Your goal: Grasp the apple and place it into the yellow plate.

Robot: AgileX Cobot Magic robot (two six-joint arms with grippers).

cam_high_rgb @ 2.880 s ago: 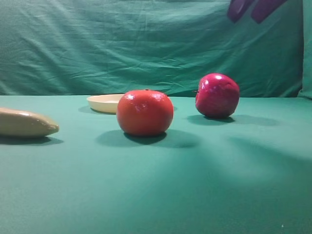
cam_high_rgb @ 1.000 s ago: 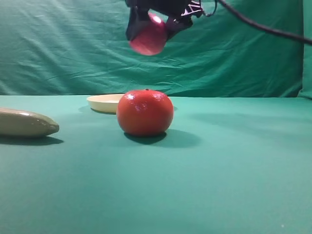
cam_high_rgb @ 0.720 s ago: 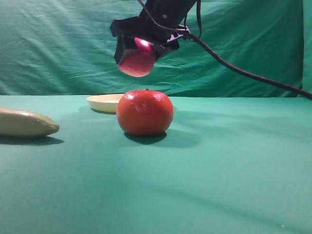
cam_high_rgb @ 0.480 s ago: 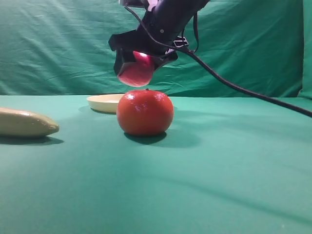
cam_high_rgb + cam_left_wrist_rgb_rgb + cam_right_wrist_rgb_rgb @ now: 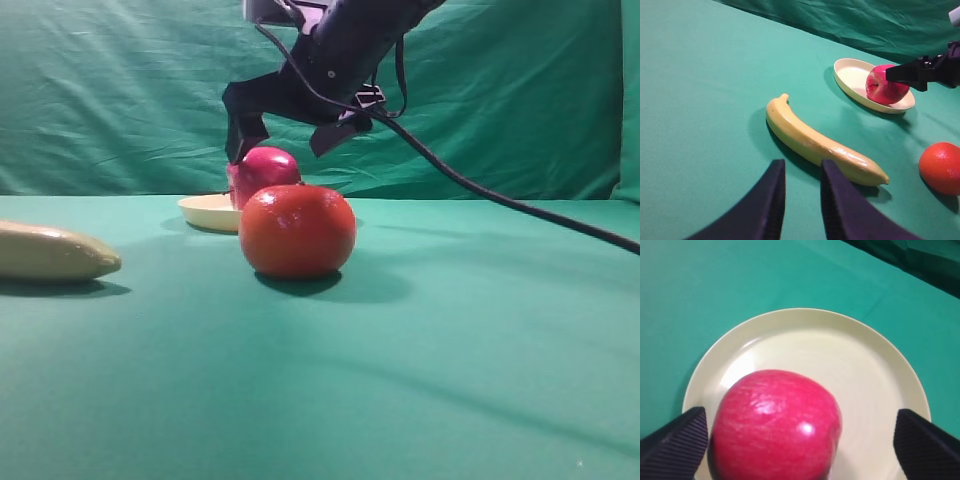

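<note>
The apple [image 5: 262,167] is glossy crimson and rests in the yellow plate [image 5: 205,211], half hidden behind an orange-red fruit. In the right wrist view the apple [image 5: 777,425] lies on the near left part of the yellow plate [image 5: 865,340]. My right gripper [image 5: 285,140] hangs just above it, open, one dark finger [image 5: 675,445] on each side. The left wrist view shows the apple [image 5: 887,85] in the yellow plate [image 5: 852,75], with a right finger [image 5: 910,74] beside it. My left gripper [image 5: 802,170] hovers low over the cloth, a narrow gap between its fingers, holding nothing.
An orange-red round fruit [image 5: 297,230] stands in front of the plate, and a pale banana [image 5: 50,252] lies at the left. The right arm's black cable [image 5: 500,195] slopes down across the right side. Green cloth covers the table and the back wall.
The right gripper carried the apple down and leftward from above the orange-red fruit to the plate. Its jaws have since spread, and the apple now sits on the plate.
</note>
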